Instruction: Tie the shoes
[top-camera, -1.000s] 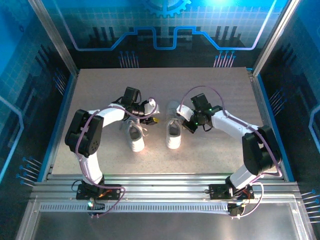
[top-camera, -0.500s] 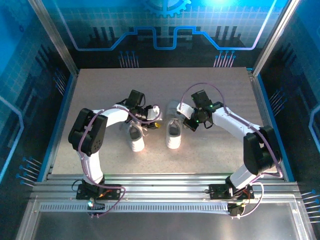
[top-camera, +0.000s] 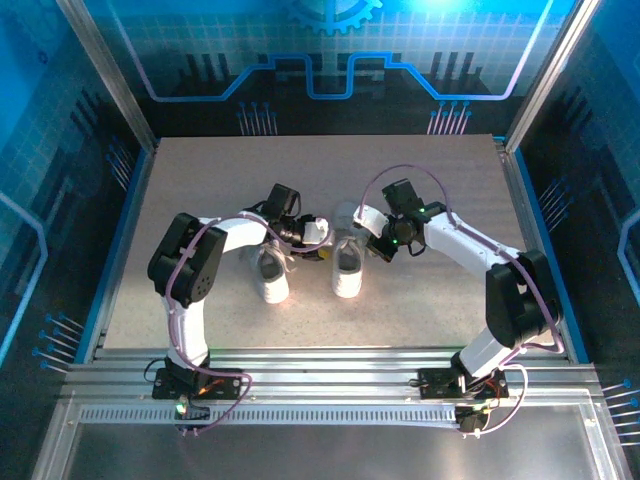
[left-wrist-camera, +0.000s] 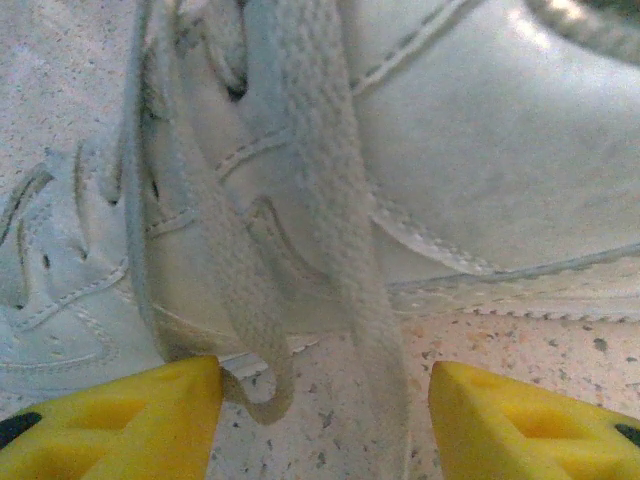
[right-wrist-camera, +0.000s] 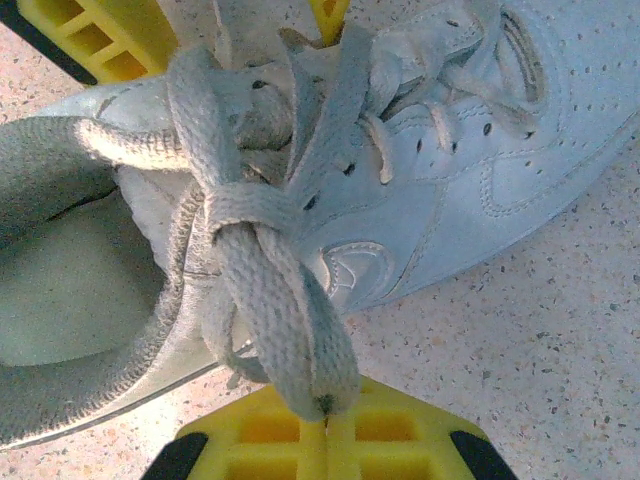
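Swung across toward the right shoe (top-camera: 347, 270), the left gripper (top-camera: 316, 238) straddles a lace strand (left-wrist-camera: 335, 250), fingers apart; the right gripper (right-wrist-camera: 325, 425) pinches the loop (right-wrist-camera: 275, 300), which could slip free if tugged.

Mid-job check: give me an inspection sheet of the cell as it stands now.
Surface: speckled table, no spills seen.
Job's things: white shoe by the right arm carries a crossed knot; the other shoe sits beside it.
Clutter: nothing seen.
Grippers: left gripper open, loose lace strands between its fingers; right gripper shut on a lace loop.
Cables: purple cables run along both arms, looping above the right wrist.
Surroundings: blue printed walls, metal rails at the near edge.
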